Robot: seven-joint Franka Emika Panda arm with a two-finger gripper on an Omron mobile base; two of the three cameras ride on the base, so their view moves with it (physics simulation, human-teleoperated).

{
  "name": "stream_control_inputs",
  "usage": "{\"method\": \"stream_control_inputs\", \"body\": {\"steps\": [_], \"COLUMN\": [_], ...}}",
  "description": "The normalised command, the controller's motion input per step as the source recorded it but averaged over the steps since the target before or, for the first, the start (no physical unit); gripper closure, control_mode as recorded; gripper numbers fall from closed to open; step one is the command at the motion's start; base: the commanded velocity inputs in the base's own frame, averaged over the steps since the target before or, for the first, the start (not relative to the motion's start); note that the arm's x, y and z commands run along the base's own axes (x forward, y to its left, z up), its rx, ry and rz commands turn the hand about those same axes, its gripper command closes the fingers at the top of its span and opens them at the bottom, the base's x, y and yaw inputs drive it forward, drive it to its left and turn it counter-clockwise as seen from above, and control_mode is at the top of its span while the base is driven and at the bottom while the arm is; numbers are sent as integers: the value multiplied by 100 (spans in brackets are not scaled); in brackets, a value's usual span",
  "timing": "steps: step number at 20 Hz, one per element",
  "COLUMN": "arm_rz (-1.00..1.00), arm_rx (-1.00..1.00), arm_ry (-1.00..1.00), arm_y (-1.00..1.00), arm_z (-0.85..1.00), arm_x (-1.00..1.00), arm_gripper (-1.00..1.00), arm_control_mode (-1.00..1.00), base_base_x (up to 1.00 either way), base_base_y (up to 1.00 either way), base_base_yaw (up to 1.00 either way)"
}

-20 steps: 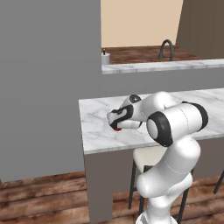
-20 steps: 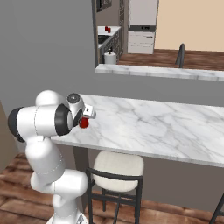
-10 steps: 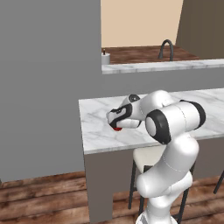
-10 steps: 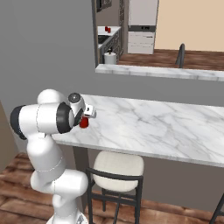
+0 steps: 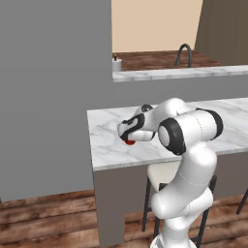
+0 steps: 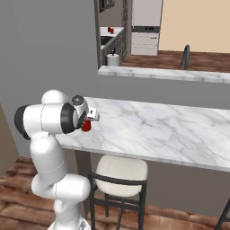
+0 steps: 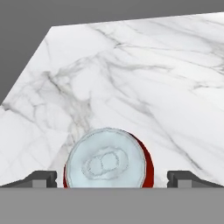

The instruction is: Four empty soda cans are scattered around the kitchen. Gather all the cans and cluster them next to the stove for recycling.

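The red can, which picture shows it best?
The hand view: the soda can sits close up, its silvery top facing the camera, between the open gripper tips. In the left base view, just a red sliver peeks from under the hand.

A marble counter (image 5: 111, 145) is seen with a stool (image 5: 162, 174) tucked below it. A red soda can (image 5: 130, 142) stands on the counter near its left end, partly covered by the gripper (image 5: 129, 134) directly above it. Behind the counter, a faucet (image 5: 184, 52) rises.
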Motion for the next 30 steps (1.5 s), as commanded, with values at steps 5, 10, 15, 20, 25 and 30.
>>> {"method": "stream_control_inputs", "body": {"steps": [5, 10, 15, 20, 25, 30], "arm_rz": [0, 0, 0, 0, 0, 0], "arm_rx": [0, 0, 0, 0, 0, 0], "arm_ry": [0, 0, 0, 0, 0, 0], "arm_y": [0, 0, 0, 0, 0, 0], "arm_z": [-8, -7, -6, -5, -5, -4], "arm_x": [11, 9, 7, 5, 1, 0], "arm_gripper": [-100, -100, -100, -100, 100, 100], "arm_control_mode": [-100, -100, -100, -100, -100, -100], "base_base_x": [0, 0, 0, 0, 0, 0], "base_base_y": [0, 0, 0, 0, 0, 0], "base_base_yaw": [0, 0, 0, 0, 0, 0]}}
